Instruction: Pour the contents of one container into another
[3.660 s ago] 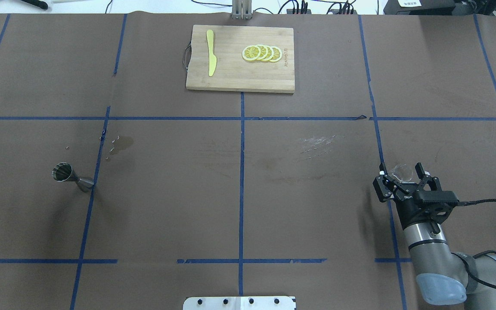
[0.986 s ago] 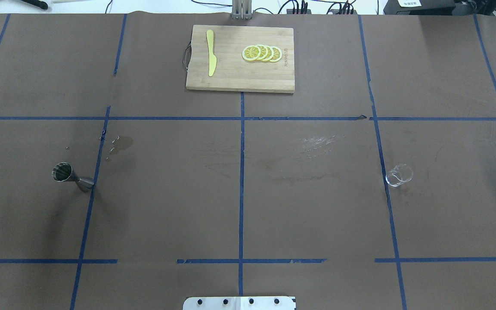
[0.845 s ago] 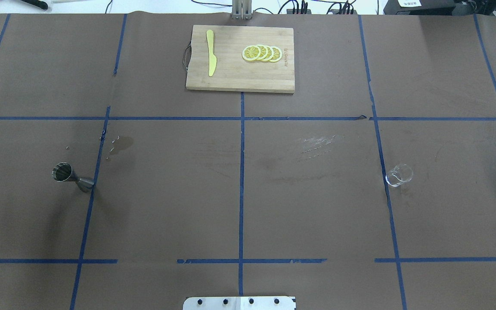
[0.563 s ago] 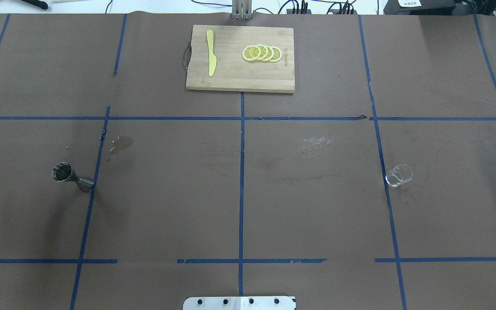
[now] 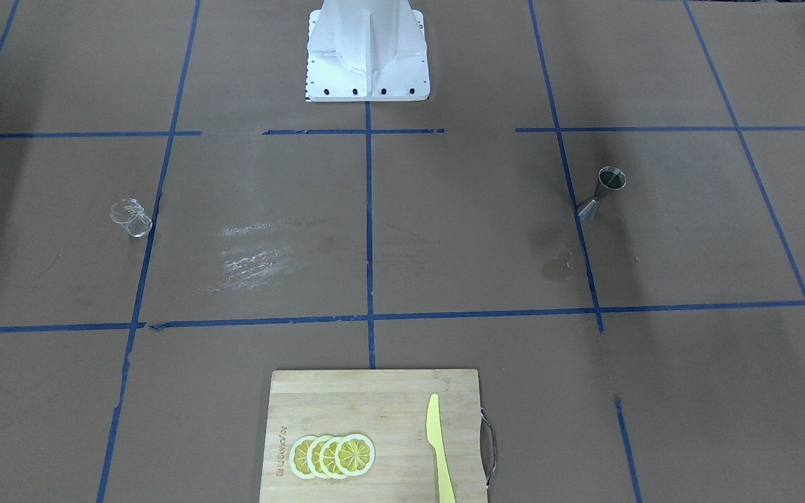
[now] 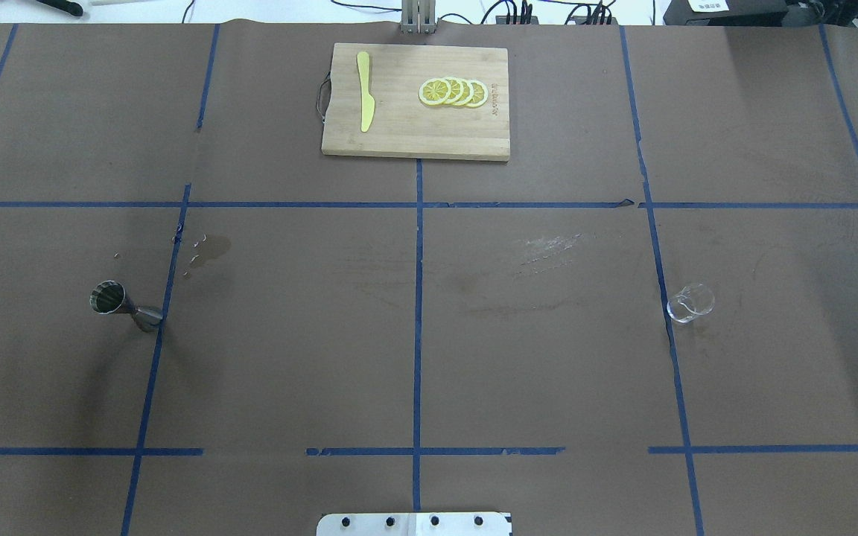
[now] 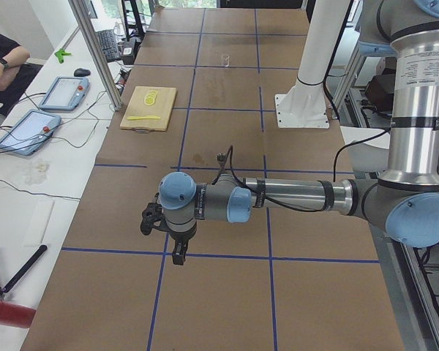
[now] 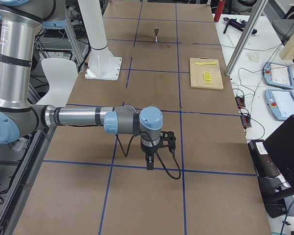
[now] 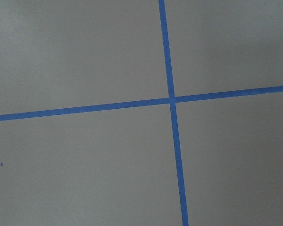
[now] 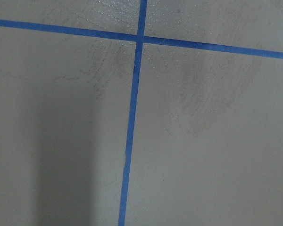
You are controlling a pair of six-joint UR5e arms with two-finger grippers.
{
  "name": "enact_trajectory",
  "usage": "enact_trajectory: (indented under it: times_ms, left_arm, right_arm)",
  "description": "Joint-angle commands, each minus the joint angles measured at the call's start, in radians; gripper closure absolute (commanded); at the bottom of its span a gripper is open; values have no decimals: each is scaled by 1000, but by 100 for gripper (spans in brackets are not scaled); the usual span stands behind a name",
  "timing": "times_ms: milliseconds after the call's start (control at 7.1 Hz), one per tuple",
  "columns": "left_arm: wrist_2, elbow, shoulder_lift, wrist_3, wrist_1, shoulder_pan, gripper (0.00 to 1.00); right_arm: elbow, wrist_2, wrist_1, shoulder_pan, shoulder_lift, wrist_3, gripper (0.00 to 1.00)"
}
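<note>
The table (image 6: 533, 372) is covered in brown paper with a blue tape grid. The left gripper (image 7: 177, 254) and right gripper (image 8: 149, 160) hang over opposite ends, pointing down; their finger state cannot be told. The board (image 6: 414, 130) lies at the far centre. The jigger (image 6: 127, 307) stands upright on the left side. The glass (image 6: 690, 303) stands on the right, well apart.

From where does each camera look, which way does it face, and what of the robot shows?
Front-facing: across the table, facing the robot; its base shows.
Overhead: behind the robot, facing forward and down; only the base's edge.
Left: table's left end, looking along it; left arm near.
Right: table's right end; right arm near.
Left wrist: down at tape lines; no body.
Right wrist: likewise.
Shared: both side views show the cutting board.
</note>
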Motion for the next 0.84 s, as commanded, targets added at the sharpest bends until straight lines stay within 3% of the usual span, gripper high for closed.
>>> enact_trajectory:
  times_ms: [0,704]
  left_arm:
    - [0,0,0,2,1,3,0]
    - [0,0,2,2,0,9,0]
  right_arm:
    - [0,1,-1,-1,2,-1,0]
    - [-2,1,-1,-1,2,-11,0]
